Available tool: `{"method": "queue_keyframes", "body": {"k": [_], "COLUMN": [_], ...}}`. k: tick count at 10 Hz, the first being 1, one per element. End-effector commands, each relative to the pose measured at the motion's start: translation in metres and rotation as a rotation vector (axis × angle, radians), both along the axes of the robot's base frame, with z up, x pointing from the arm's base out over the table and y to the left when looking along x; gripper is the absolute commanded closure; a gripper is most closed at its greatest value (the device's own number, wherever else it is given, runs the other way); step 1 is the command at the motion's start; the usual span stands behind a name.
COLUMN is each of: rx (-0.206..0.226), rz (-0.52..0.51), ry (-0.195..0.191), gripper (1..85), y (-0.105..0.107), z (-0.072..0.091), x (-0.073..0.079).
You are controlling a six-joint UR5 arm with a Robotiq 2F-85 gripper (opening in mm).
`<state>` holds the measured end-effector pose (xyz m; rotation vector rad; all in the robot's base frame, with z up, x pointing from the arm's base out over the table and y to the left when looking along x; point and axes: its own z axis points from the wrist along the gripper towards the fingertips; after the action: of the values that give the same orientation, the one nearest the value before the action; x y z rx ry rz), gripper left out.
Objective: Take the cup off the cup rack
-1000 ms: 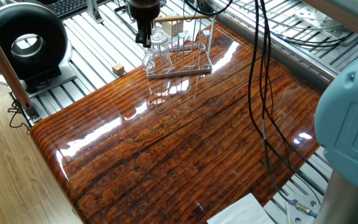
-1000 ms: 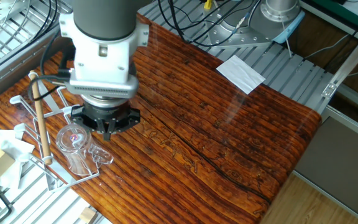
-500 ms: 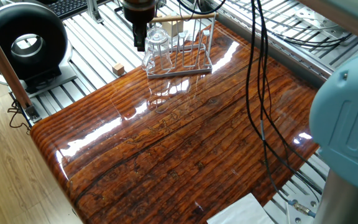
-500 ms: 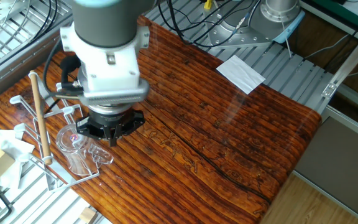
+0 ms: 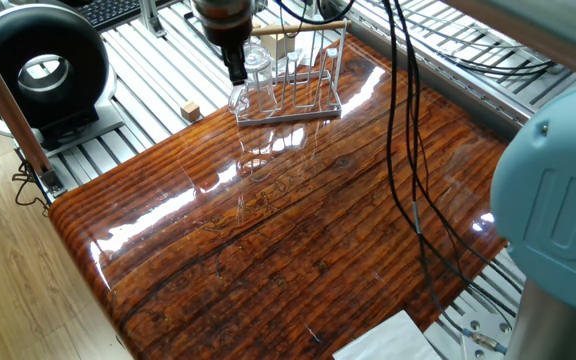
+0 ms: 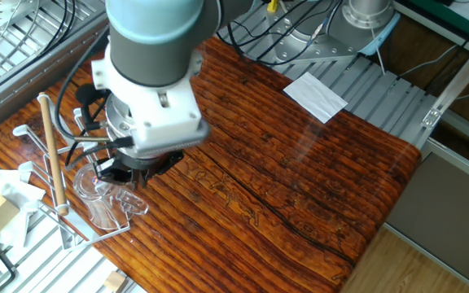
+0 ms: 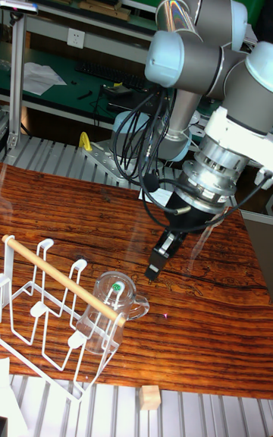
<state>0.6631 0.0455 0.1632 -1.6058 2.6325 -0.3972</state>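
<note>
The cup [image 7: 105, 317] is a clear mug with a handle, hung tilted on a prong of the cup rack [image 7: 39, 308], mouth toward the wooden dowel [image 7: 61, 278]. It also shows in one fixed view, cup [image 5: 254, 80] on rack [image 5: 303, 75], and in the other fixed view, cup [image 6: 96, 195] beside the dowel [image 6: 53, 155]. My gripper [image 7: 158, 262] hangs tilted just right of and above the cup, a small gap away. Only one black finger [image 7: 165, 251] shows clearly, with nothing held. From one fixed view the gripper [image 5: 236, 68] sits at the cup's left shoulder. The wrist [image 6: 149, 122] hides the fingertips in the other fixed view.
A small wooden block [image 5: 190, 110] lies on the slatted frame left of the rack, block [image 7: 150, 397]. White paper [image 6: 316, 95] lies at the table's far edge. Black cables [image 5: 408, 150] hang over the tabletop. A black round device [image 5: 38, 65] stands off the table's left.
The wrist has tilted and swung, bringing the gripper lower and closer to the cup. Cup and rack have not moved.
</note>
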Motion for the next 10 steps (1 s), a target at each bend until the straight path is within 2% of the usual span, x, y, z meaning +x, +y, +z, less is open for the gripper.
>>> {"method": "queue_keyframes", "body": {"k": [1,2,4,7,8,10], "rx": [-0.032,-0.026,-0.036,-0.009,0.009,-0.001], "rz": [0.065,0.069,0.075,0.107,0.119,0.129], "ry": [-0.004,-0.003,-0.001,0.018,0.018,0.006], "gripper": [59.7,55.0,54.3,53.7,51.7,45.3], "y": [-0.003,-0.001,-0.003,0.011,0.017,0.016], "z": [-0.001,0.0,0.002,-0.006,-0.009,-0.014], "x": [0.004,0.003,0.002,-0.006,-0.005,0.001]}}
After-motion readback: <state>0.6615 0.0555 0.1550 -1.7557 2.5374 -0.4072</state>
